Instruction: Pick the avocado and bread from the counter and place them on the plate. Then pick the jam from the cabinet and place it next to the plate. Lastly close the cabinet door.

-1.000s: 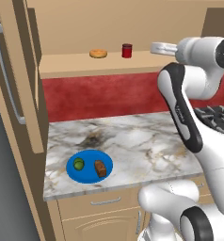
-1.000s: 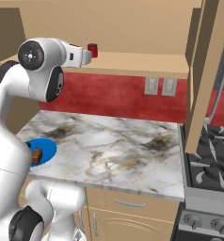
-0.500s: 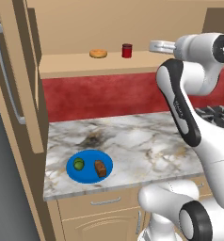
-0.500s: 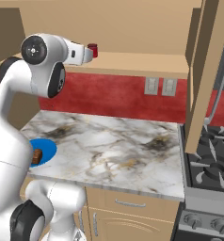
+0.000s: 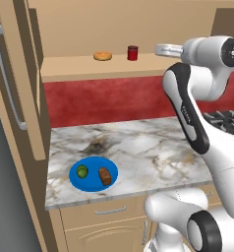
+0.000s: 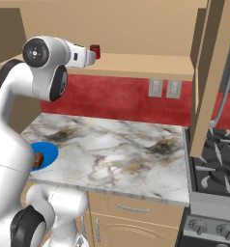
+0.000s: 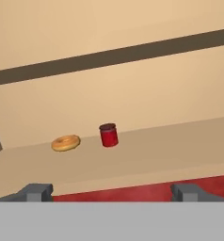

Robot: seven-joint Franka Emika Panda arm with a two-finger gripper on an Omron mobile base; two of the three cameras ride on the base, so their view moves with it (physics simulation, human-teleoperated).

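a marble counter (image 5: 138, 147) runs below a red backsplash (image 5: 109, 101), with the tan cabinet (image 5: 89, 29) open above it, its cabinet door (image 5: 18, 83) swung out at the left, and a stove (image 6: 218, 164) at the right. the blue plate (image 5: 92, 183) near the counter's front left edge holds the avocado (image 5: 82, 171) and the bread (image 5: 105, 175) side by side, while the jam (image 7: 108, 135) stands on the cabinet shelf just beside an orange-tan pastry (image 7: 66, 142). the hand view looks at the shelf from in front, where the gripper (image 7: 111, 192) has its tips spread wide, empty and apart from the jam; the right base view gives the stove and two wall outlets (image 6: 165, 88).

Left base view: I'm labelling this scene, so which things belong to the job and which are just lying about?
Part of the job:
avocado and bread, both on the plate
jam, on the cabinet shelf
cabinet door, open
hand, open and facing the jam
counter

Lying about:
ring pastry left of the jam
stove
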